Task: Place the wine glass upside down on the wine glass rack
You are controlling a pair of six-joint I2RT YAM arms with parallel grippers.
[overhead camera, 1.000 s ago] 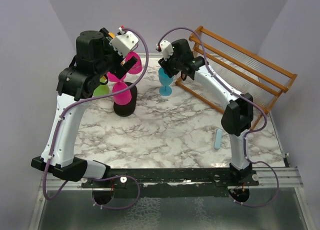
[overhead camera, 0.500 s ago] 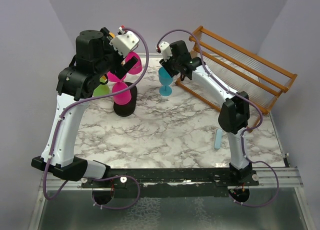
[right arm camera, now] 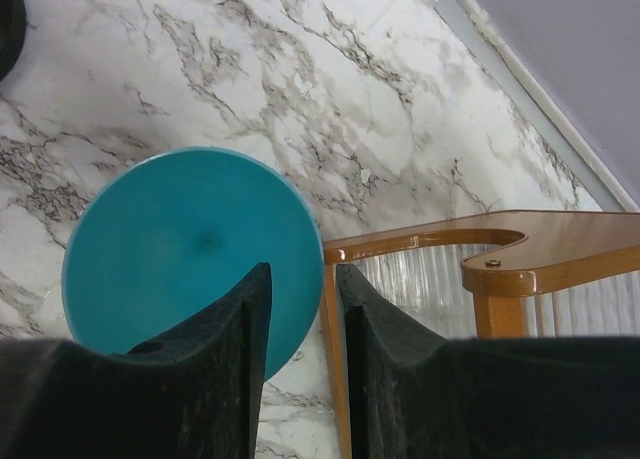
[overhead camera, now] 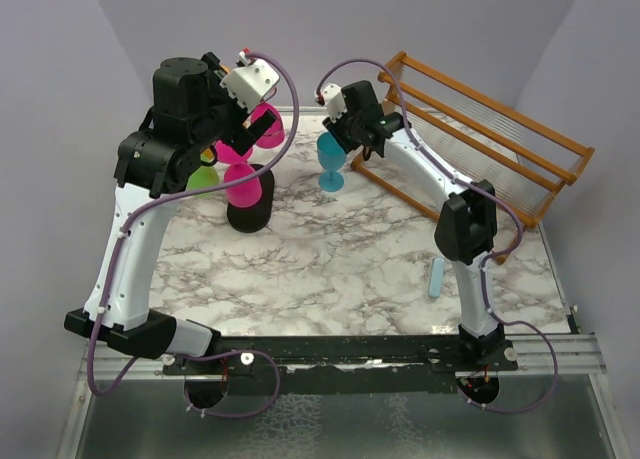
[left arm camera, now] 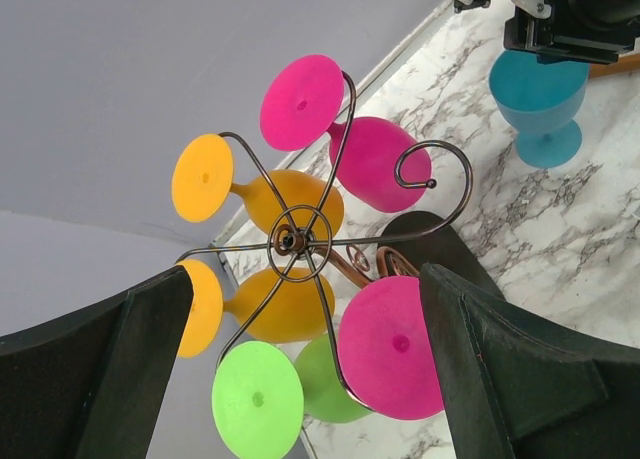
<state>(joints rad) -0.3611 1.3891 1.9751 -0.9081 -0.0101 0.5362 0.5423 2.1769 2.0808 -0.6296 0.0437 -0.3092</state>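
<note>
One blue wine glass (overhead camera: pixel 329 157) stands upright on the bench (overhead camera: pixel 340 254) beside the wooden rack (overhead camera: pixel 480 129), well apart from the wine glass rack (left arm camera: pixel 300 241). The right gripper (right arm camera: pixel 300 279) straddles its rim, jaws narrow — whether they pinch, I cannot tell. The left gripper (left arm camera: pixel 305 277) hangs wide open above that wire tree. Risk: a rim hold may slip on inversion, or knock the glass over.

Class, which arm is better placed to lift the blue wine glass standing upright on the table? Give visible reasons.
Right. The right pincer is directly over the blue wine glass, fingers either side of its rim. The left pincer hangs open above the wine glass rack, away from that glass.
</note>
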